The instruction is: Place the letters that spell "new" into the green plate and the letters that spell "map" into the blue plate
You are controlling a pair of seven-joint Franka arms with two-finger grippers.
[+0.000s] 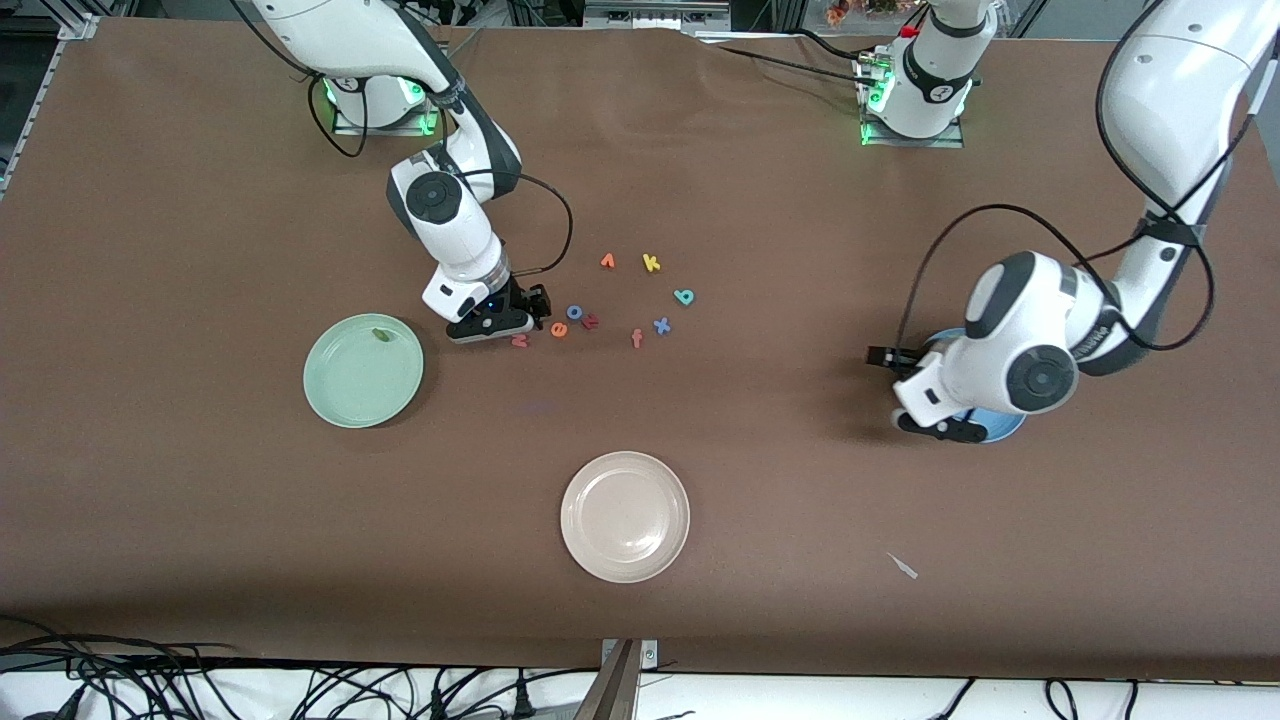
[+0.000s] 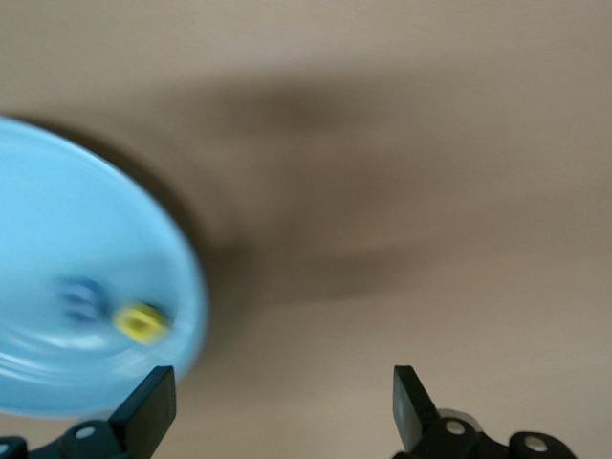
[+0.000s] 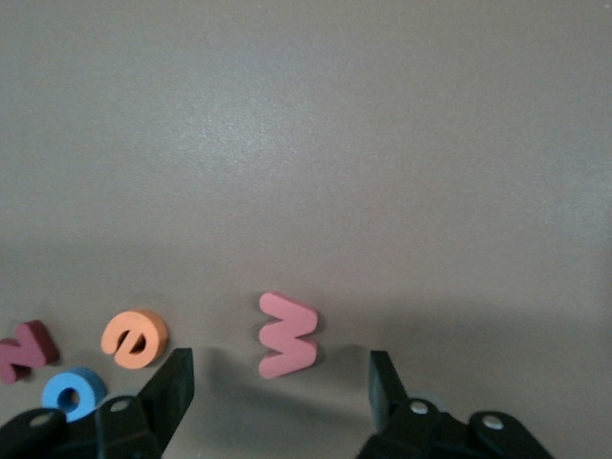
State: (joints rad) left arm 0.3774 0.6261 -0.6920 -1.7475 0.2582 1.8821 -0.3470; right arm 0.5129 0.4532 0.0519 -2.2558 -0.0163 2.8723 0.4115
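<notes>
My right gripper (image 1: 510,328) is low over the table, open, fingertips either side of the pink w (image 1: 519,341) (image 3: 287,335) without touching it (image 3: 280,384). The orange e (image 1: 559,329) (image 3: 134,338) lies close beside the w. The green plate (image 1: 345,395) holds the green n (image 1: 381,334) near its rim. My left gripper (image 1: 940,428) (image 2: 282,402) hangs open and empty at the edge of the blue plate (image 1: 1005,425) (image 2: 57,220), which the arm mostly hides in the front view. The blue m (image 2: 81,298) and yellow p (image 2: 142,322) lie in it. The teal a (image 1: 684,297) rests on the table.
Loose letters lie mid-table: a blue o (image 1: 575,312), a dark red letter (image 1: 591,321), a salmon f (image 1: 637,338), a blue x (image 1: 661,325), a yellow k (image 1: 651,263) and an orange one (image 1: 607,261). A beige plate (image 1: 590,540) sits nearest the front camera.
</notes>
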